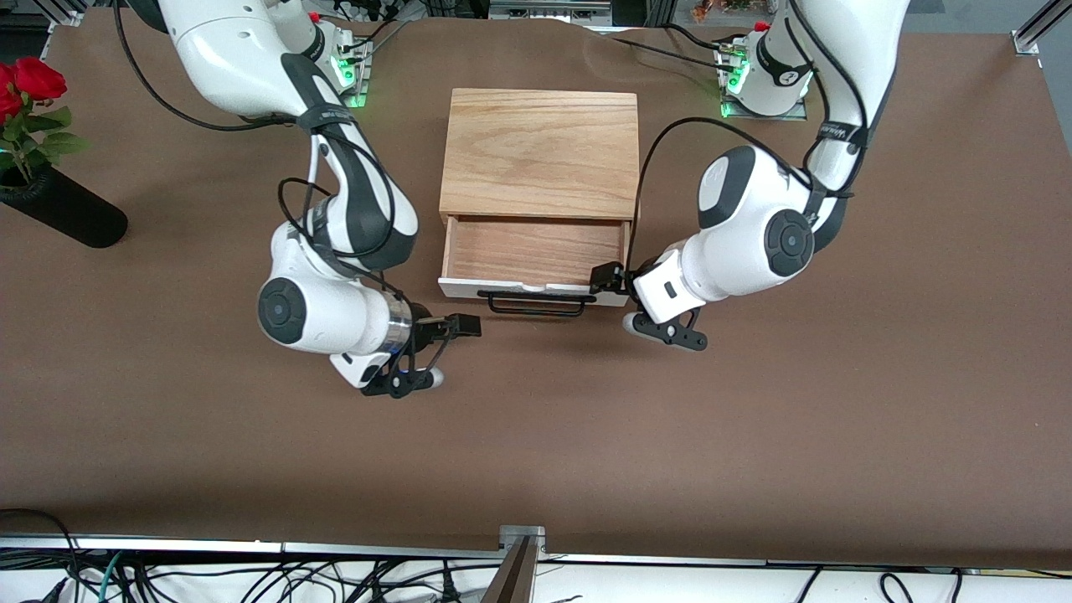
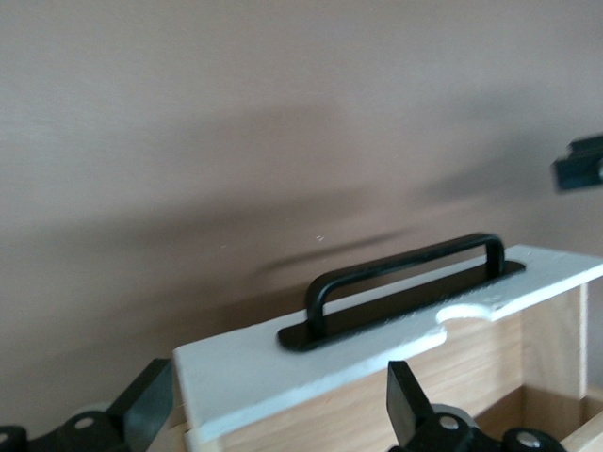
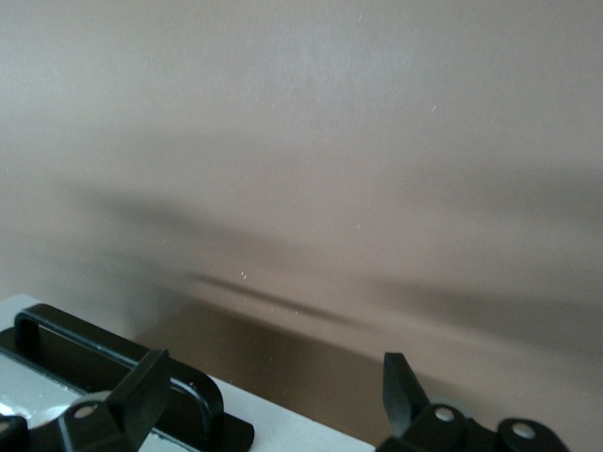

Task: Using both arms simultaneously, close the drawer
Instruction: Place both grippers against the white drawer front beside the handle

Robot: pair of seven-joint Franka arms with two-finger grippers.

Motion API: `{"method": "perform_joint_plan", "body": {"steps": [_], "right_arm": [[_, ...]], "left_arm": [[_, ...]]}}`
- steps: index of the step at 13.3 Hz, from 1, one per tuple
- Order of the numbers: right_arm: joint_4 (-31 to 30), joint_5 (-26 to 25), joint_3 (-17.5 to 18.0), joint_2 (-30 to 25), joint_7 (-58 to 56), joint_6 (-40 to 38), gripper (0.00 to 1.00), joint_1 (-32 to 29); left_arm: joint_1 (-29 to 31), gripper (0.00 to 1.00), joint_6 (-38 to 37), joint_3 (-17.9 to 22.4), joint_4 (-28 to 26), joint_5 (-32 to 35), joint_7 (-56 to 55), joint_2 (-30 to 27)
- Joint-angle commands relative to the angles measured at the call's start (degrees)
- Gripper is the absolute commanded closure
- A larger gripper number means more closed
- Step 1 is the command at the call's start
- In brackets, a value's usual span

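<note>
The drawer (image 1: pixel 536 249) stands pulled out of the light-wood box (image 1: pixel 540 155), its white front (image 1: pixel 456 289) and black wire handle (image 1: pixel 536 303) facing the front camera. My left gripper (image 1: pixel 607 276) is at the front's corner toward the left arm's end. In the left wrist view it (image 2: pixel 278 405) is open, and the white front (image 2: pixel 245 367) lies between the fingers, next to the handle (image 2: pixel 405 273). My right gripper (image 1: pixel 466 325) is raised, just in front of the drawer's other corner. In the right wrist view it (image 3: pixel 273 395) is open over the white front (image 3: pixel 283 433) and handle end (image 3: pixel 104 363).
A black vase (image 1: pixel 63 209) with red roses (image 1: pixel 25 84) lies at the right arm's end of the table. Brown tabletop (image 1: pixel 536 435) stretches from the drawer to the table's edge near the front camera. The right gripper shows small in the left wrist view (image 2: pixel 579 162).
</note>
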Motion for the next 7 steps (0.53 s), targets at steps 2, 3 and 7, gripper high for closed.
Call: {"method": "perform_joint_plan", "body": {"steps": [2, 3, 7], "right_arm": [[-3.44, 1.78, -0.12, -1.09, 0.67, -2.54, 0.00, -0.10], [-3.53, 1.96, -0.12, -1.09, 0.85, -4.47, 0.00, -0.10], [-3.53, 4.77, -0.21, -1.27, 3.48, -10.10, 0.00, -0.19]], "left_arm": [[-3.12, 0.00, 2.47, 0.23, 2.23, -3.33, 0.64, 4.27], [-3.39, 0.00, 2.82, 0.23, 2.23, -3.33, 0.64, 5.06], [-4.10, 0.00, 6.15, 0.23, 2.93, -3.15, 0.73, 6.21]]}}
